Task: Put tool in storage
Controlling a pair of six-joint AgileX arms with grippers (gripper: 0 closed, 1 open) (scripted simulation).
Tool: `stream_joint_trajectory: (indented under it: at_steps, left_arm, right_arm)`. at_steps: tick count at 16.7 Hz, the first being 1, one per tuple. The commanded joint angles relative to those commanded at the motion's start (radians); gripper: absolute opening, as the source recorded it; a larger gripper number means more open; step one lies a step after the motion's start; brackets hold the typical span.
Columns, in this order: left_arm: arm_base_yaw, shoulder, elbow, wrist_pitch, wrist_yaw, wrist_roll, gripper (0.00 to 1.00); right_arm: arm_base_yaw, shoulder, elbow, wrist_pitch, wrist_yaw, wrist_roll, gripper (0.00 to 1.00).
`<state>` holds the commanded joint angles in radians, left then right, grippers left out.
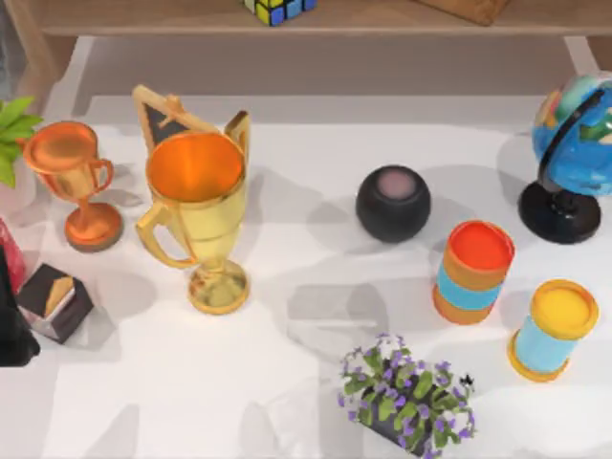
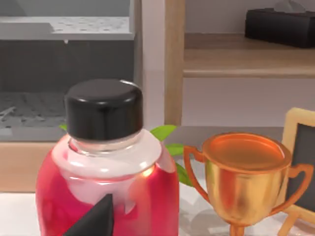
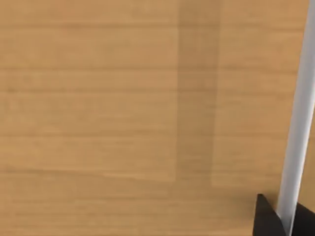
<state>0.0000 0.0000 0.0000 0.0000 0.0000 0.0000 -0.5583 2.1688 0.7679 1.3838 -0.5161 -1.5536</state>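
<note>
My right gripper [image 3: 289, 222] is shut on a pale slim bar [image 3: 300, 123], which I take to be the tool, with a dark fingertip on each side of it. Light wooden boards [image 3: 123, 108] lie close behind it; whether they belong to the storage I cannot tell. At the table's left edge my left gripper [image 1: 11, 320] is a dark shape beside a red bottle [image 2: 103, 191] with a black cap, which stands very close in the left wrist view.
On the table stand a bronze cup [image 1: 76, 177], a large gold trophy [image 1: 196, 215], a small chalkboard [image 1: 163, 120], a black speaker [image 1: 393, 203], two coloured cans [image 1: 473, 271] [image 1: 555, 328], a globe [image 1: 574, 158], flowers [image 1: 406, 397] and a black box [image 1: 55, 301]. A wooden shelf [image 1: 382, 19] runs along the back.
</note>
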Motion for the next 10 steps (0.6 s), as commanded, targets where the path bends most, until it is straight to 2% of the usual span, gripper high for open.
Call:
stream_joint_trajectory:
  at_steps: [5, 10]
  left_arm:
    - [0.0, 0.0, 0.0, 0.0, 0.0, 0.0, 1.0]
    - [0.0, 0.0, 0.0, 0.0, 0.0, 0.0, 1.0]
  right_arm:
    - [0.05, 0.061, 0.187, -0.094, 0.048, 0.001, 0.0]
    - [0.059, 0.077, 0.204, -0.114, 0.064, 0.004, 0.0]
